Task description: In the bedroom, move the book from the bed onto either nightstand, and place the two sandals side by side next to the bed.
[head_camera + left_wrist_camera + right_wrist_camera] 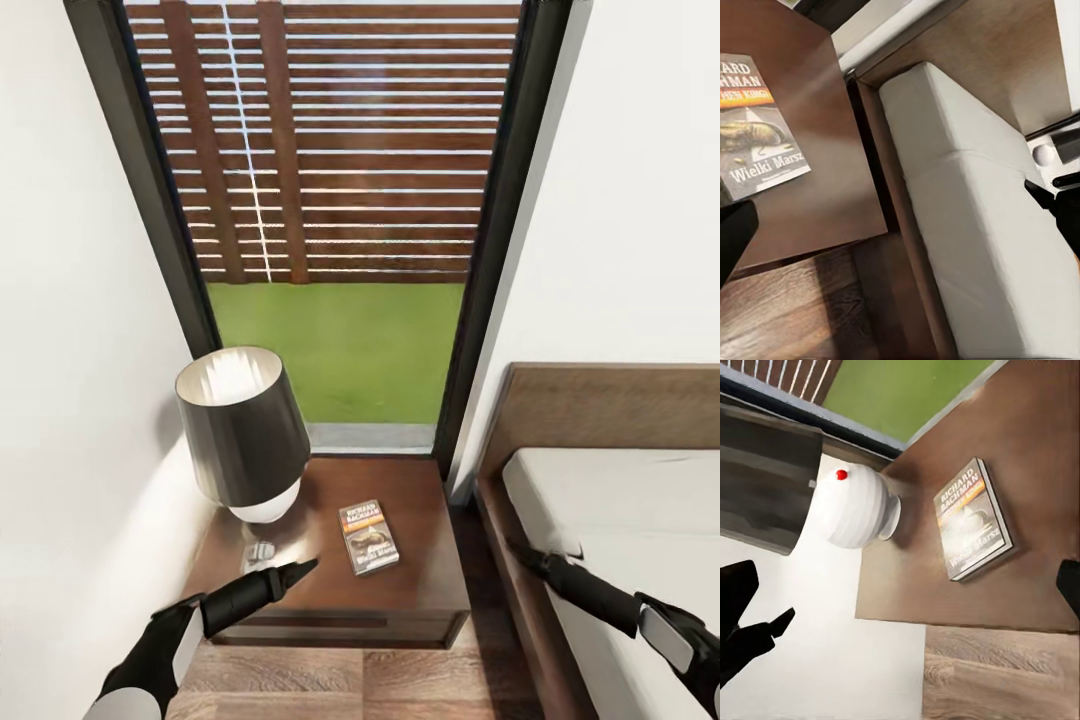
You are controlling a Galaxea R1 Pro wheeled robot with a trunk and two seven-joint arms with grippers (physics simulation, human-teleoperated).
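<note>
On nightstand (425, 575): book (369, 536), L gripper (305, 567) empty beside.

We see a glossy dark wood nightstand (420, 560), a paper-covered book (369, 536), a matt cloth mattress (620, 510) and a plank floor (400, 690).

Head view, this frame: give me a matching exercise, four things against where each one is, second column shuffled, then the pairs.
Things:
1. book
2. lamp
3. left gripper
4. right gripper

Places:
A. over the near left edge of the bed's mattress
B. flat on the nightstand top, right of the lamp, nothing gripping it
C. at the back left of the nightstand, by the white wall
D. above the nightstand's front part, just left of the book, not touching it

Pairs: 1-B, 2-C, 3-D, 4-A
</note>
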